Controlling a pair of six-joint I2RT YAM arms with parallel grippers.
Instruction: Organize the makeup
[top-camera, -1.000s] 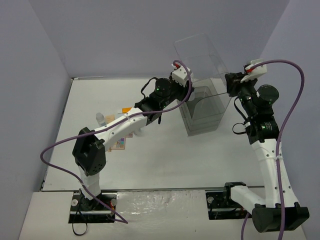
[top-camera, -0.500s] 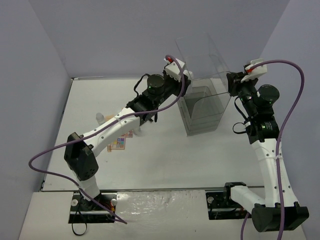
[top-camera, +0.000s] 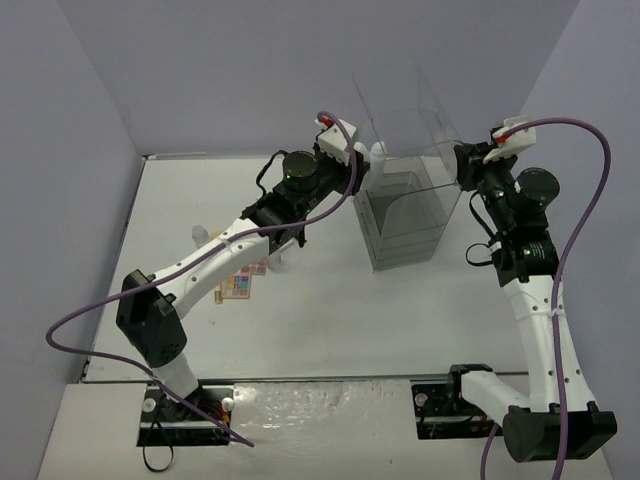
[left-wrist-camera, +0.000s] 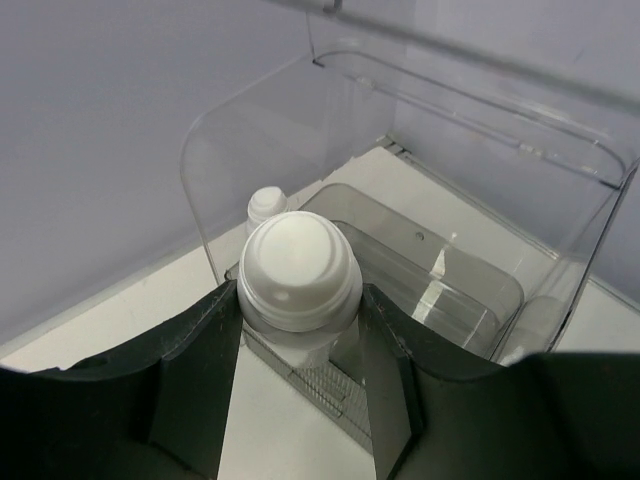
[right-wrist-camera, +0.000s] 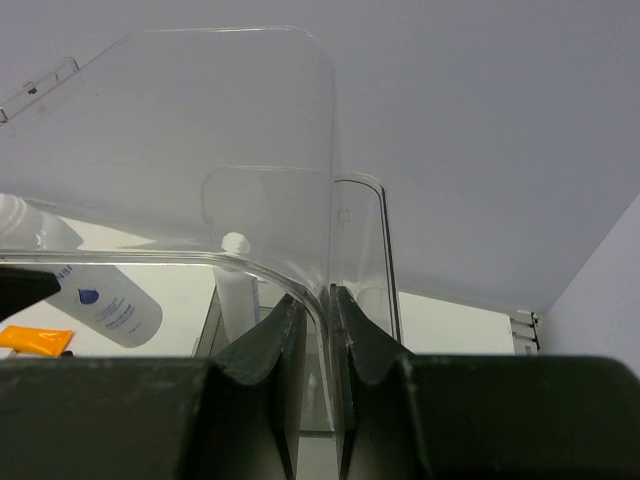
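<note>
The left pincer (top-camera: 372, 158) (left-wrist-camera: 300, 300) is clenched on a white round-capped plastic bottle (left-wrist-camera: 300, 272), holding it tilted at the left edge of the large clear plastic case (top-camera: 405, 228) (left-wrist-camera: 560, 150), above the case's open top compartment. A second, smaller white bottle (left-wrist-camera: 266, 207) stands just behind it, seen through a curved clear wall; whether it sits inside the case cannot be told. The right pincer (top-camera: 463, 166) (right-wrist-camera: 322, 305) is clamped on a thin clear edge at the right side of the case, whose tall clear panel stands upright. Well apart, on the white surface (top-camera: 330, 320) under the left arm, lies the multicolour eyeshadow palette (top-camera: 238, 288), partly hidden by the arm.
</note>
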